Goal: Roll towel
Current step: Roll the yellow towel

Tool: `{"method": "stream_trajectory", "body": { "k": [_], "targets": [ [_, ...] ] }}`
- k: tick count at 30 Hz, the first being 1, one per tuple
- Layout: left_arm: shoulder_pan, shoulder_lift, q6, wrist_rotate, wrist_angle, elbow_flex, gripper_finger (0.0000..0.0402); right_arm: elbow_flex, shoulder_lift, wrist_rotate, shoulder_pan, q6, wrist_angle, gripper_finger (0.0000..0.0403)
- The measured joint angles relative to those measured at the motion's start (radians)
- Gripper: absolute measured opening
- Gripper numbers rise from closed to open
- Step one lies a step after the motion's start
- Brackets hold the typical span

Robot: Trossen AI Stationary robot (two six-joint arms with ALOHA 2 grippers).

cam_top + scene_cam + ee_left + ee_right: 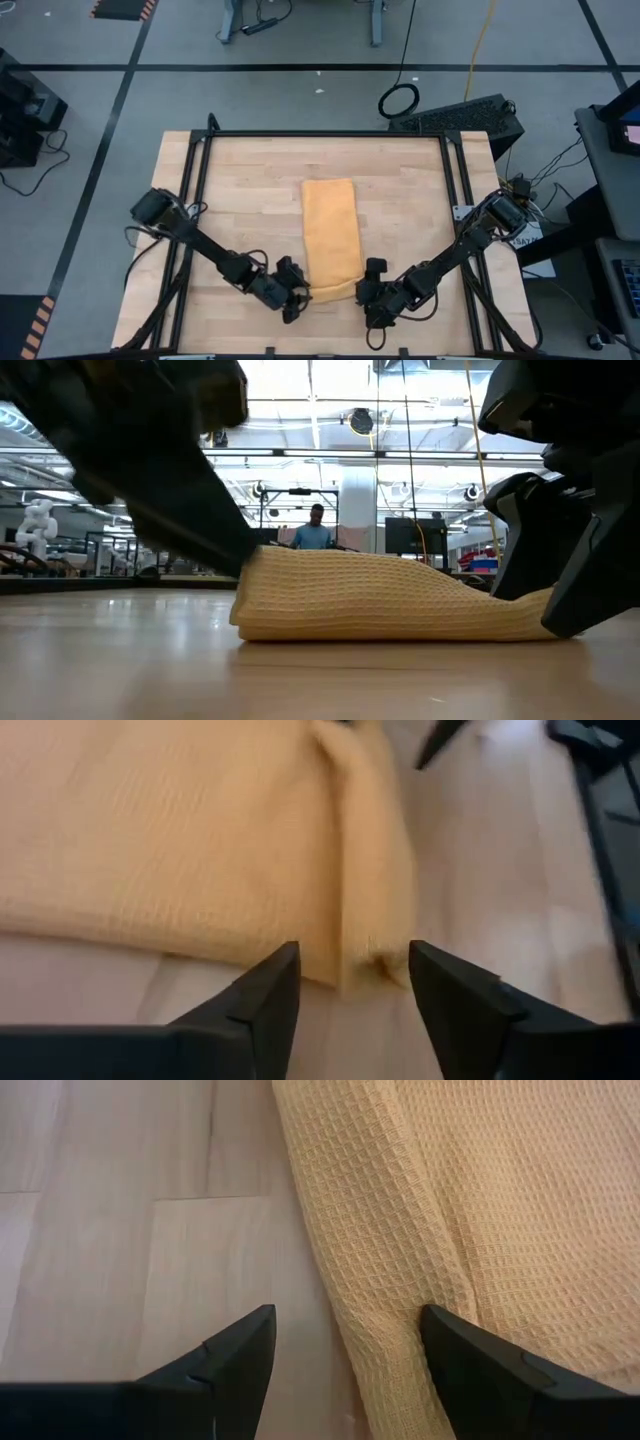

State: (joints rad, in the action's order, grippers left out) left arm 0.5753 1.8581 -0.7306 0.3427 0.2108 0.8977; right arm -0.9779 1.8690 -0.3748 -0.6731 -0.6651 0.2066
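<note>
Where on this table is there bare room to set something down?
Bare wood lies either side of the towel, out to the table frame, and beyond its far end. The near edge is crowded: left gripper and right gripper flank the towel's near end.

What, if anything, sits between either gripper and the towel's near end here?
Nothing visible does. The left gripper and right gripper flank the towel's near end on the table, jaws open, with only bare wood and cloth ahead of their fingers.
</note>
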Motion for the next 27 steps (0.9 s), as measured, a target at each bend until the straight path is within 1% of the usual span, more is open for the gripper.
{"method": "stream_trajectory", "body": {
  "k": [3, 5, 8, 10, 11, 17, 20, 24, 27],
  "targets": [
    [0.023, -0.056, 0.055, 0.008, -0.049, 0.0, 0.0195, 0.001, 0.001, 0.001, 0.0, -0.004, -0.002, 0.0242],
    [0.04, -0.071, 0.116, 0.036, -0.021, 0.001, 0.0195, 0.001, 0.001, 0.003, 0.0, -0.013, -0.003, 0.0242],
    [0.079, -0.066, 0.266, 0.16, 0.065, 0.002, 0.0196, 0.001, 0.002, 0.004, 0.0, -0.029, -0.004, 0.0242],
    [0.097, -0.027, 0.349, 0.226, 0.165, 0.005, 0.0196, 0.002, 0.002, 0.005, 0.0, -0.031, -0.006, 0.0242],
    [0.103, -0.003, 0.381, 0.234, 0.202, 0.005, 0.0196, 0.002, 0.003, 0.005, 0.0, -0.034, -0.006, 0.0242],
    [0.135, 0.14, 0.54, 0.227, 0.437, 0.003, 0.0196, 0.002, 0.003, 0.01, 0.005, -0.05, -0.013, 0.0242],
    [0.147, 0.19, 0.564, 0.253, 0.469, 0.004, 0.0196, 0.003, 0.004, 0.01, 0.005, -0.05, -0.013, 0.0242],
    [0.155, 0.211, 0.617, 0.376, 0.47, 0.004, 0.0196, 0.003, 0.004, 0.01, 0.005, -0.056, -0.014, 0.0242],
    [0.16, 0.211, 0.64, 0.376, 0.473, 0.007, 0.0197, 0.003, 0.005, 0.01, 0.005, -0.057, -0.014, 0.0242]
  ]
}}
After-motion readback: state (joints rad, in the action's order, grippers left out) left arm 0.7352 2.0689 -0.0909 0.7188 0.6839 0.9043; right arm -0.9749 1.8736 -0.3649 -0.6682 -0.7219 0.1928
